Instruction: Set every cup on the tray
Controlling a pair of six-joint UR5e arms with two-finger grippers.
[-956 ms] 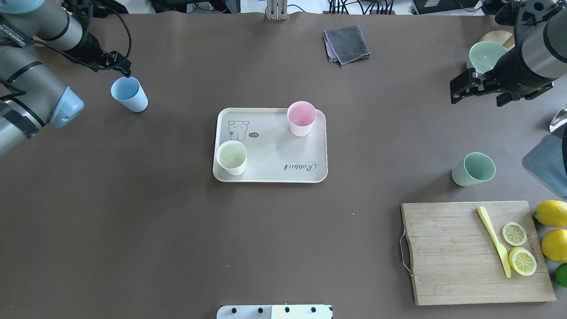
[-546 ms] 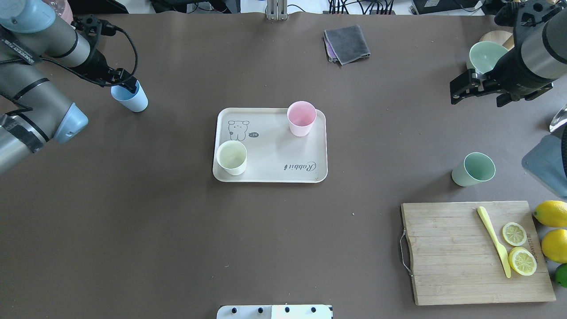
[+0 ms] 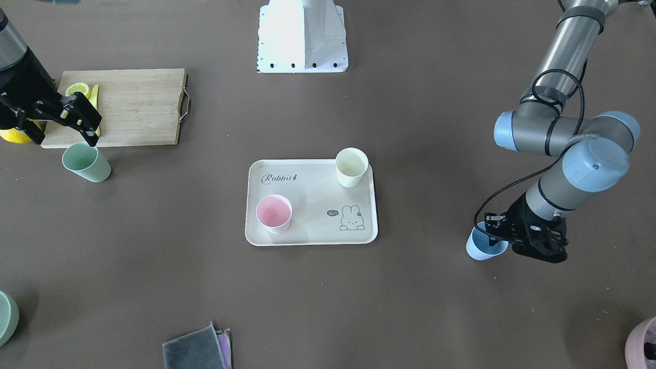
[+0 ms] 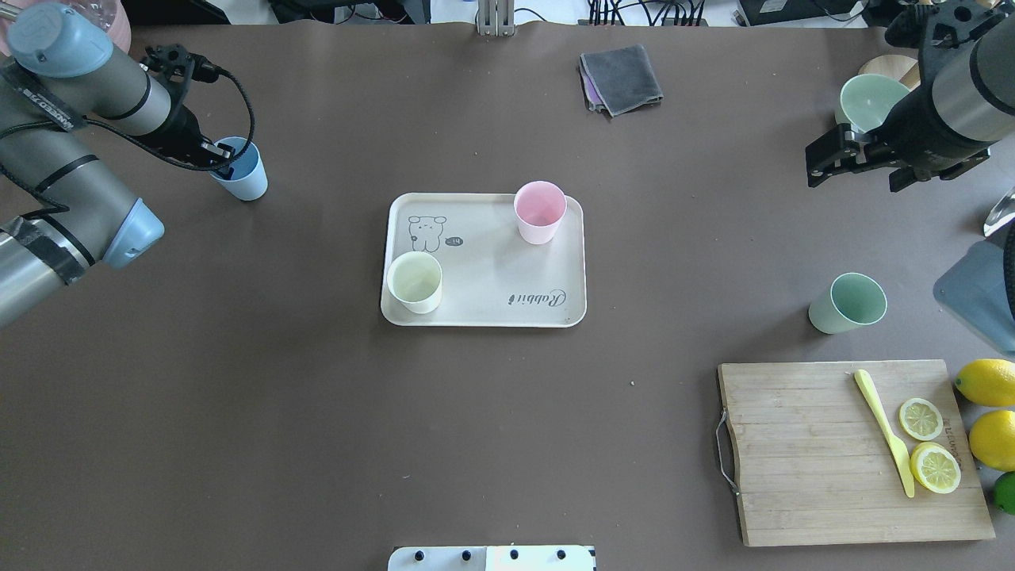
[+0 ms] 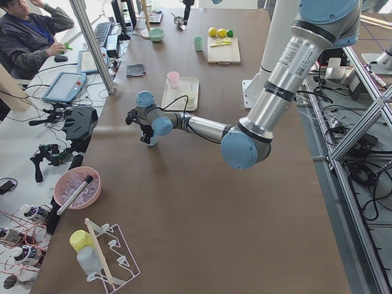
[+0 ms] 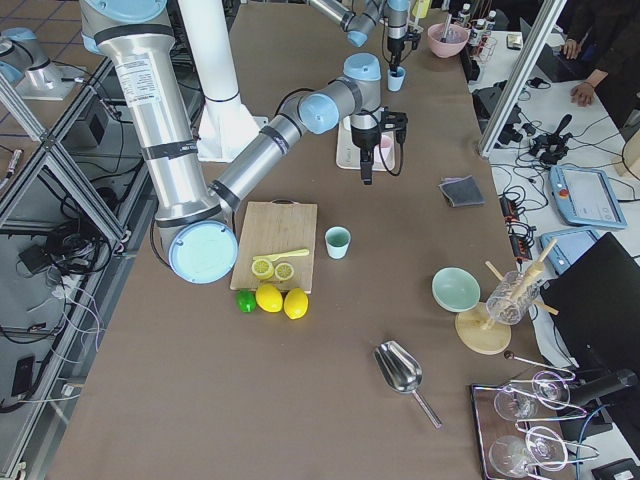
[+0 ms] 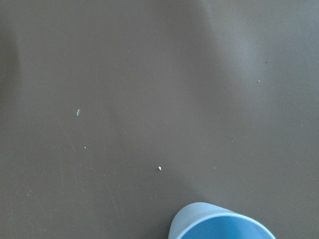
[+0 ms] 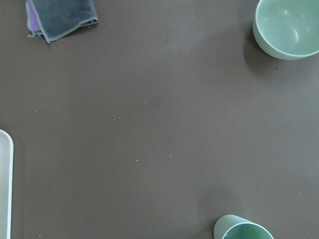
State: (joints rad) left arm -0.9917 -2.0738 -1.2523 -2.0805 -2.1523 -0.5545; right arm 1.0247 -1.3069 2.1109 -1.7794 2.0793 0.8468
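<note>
The beige tray (image 4: 492, 270) (image 3: 307, 205) lies mid-table with the cream-white cup (image 4: 414, 281) (image 3: 351, 166) and the pink cup (image 4: 539, 211) (image 3: 273, 213) standing on it. The light blue cup (image 4: 246, 176) (image 3: 479, 249) (image 7: 219, 226) stands on the table off to the tray's left. My left gripper (image 4: 220, 159) (image 3: 505, 238) is closing, low at its rim, with one finger dipping inside. The mint green cup (image 4: 847, 303) (image 3: 86, 161) (image 8: 243, 230) stands on the table on the right. My right gripper (image 4: 853, 178) (image 3: 65, 139) hangs open and empty above and beyond it.
A wooden cutting board (image 4: 817, 460) (image 3: 133, 105) with lemon slices and a yellow knife lies near right, with whole lemons (image 4: 987, 381) beside it. A green bowl (image 4: 871, 101) (image 8: 288, 27) is far right, a grey cloth (image 4: 620, 78) (image 3: 195, 351) is far centre, and a mauve pot (image 3: 643, 343) is far left.
My left gripper has moved right and down onto the blue cup's rim, and the cup has shifted slightly right. The right arm has barely moved.
</note>
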